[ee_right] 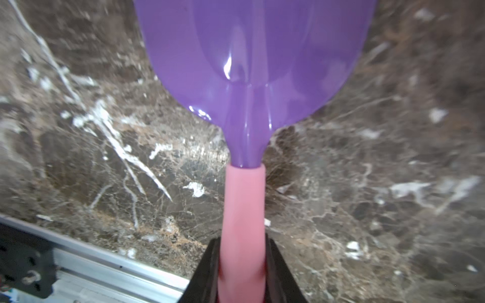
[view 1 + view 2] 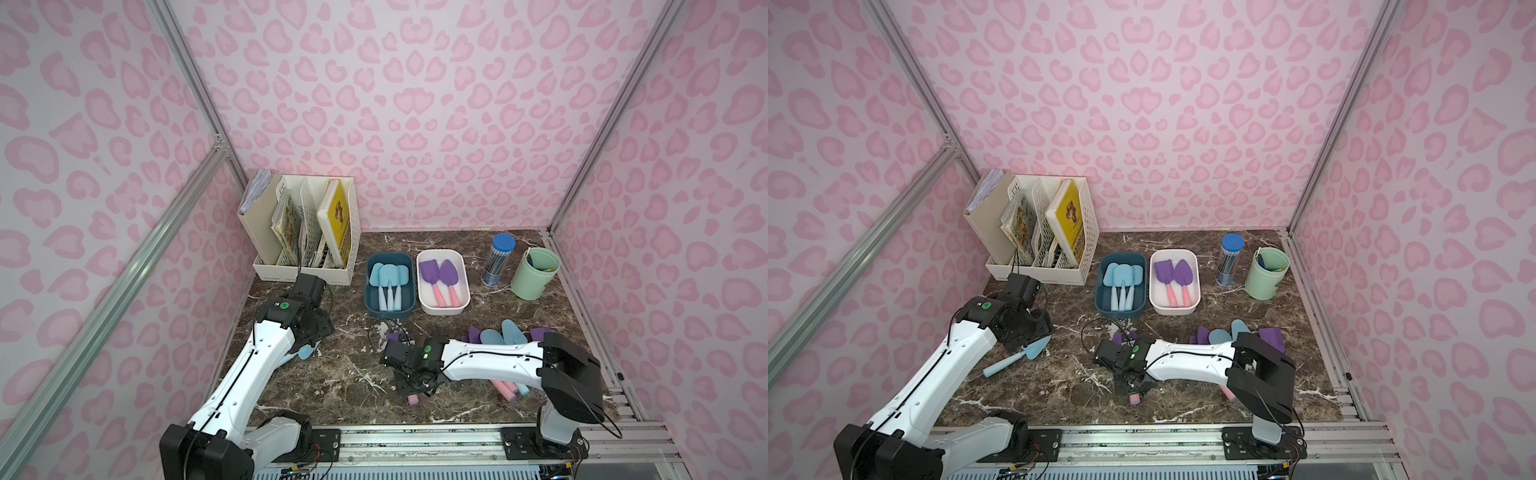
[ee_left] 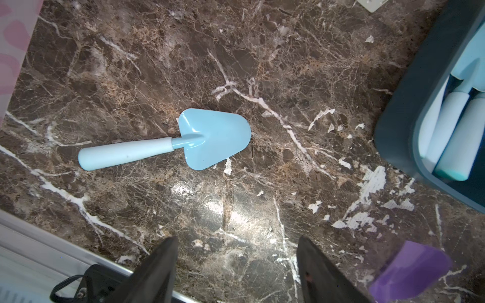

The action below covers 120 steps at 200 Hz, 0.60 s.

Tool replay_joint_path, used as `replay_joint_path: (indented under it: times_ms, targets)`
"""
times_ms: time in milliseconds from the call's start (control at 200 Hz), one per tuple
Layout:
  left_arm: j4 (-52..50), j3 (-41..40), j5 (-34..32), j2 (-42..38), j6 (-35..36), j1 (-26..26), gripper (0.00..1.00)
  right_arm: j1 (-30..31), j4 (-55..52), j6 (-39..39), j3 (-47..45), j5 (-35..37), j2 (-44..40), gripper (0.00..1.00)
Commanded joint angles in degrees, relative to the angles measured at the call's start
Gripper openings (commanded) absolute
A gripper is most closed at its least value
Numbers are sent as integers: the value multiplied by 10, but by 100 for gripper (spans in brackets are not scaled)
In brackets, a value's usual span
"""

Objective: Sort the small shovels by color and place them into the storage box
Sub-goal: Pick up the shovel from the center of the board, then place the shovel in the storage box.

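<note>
My right gripper is shut on the pink handle of a purple-bladed shovel near the table's front middle. In both top views the handle end and the blade stick out on either side of the gripper. A light blue shovel lies flat at the left, and my left gripper hovers open beside it, touching nothing. The dark blue box holds three blue shovels. Two purple shovels lie in the white box. Several more shovels are piled at the right, partly hidden by my right arm.
A white file rack with books stands at the back left. A clear blue-capped pencil tube and a green cup stand at the back right. A metal rail runs along the front edge.
</note>
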Motion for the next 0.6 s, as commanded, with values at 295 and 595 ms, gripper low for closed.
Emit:
replay_joint_path:
  times_ms: [295, 595]
  targets:
    - [5, 1, 8, 1, -1, 1, 75, -254, -77, -173, 117, 74, -71, 13]
    - [-2, 6, 10, -4, 0, 2, 75, -377, -101, -256, 241, 34, 65, 13]
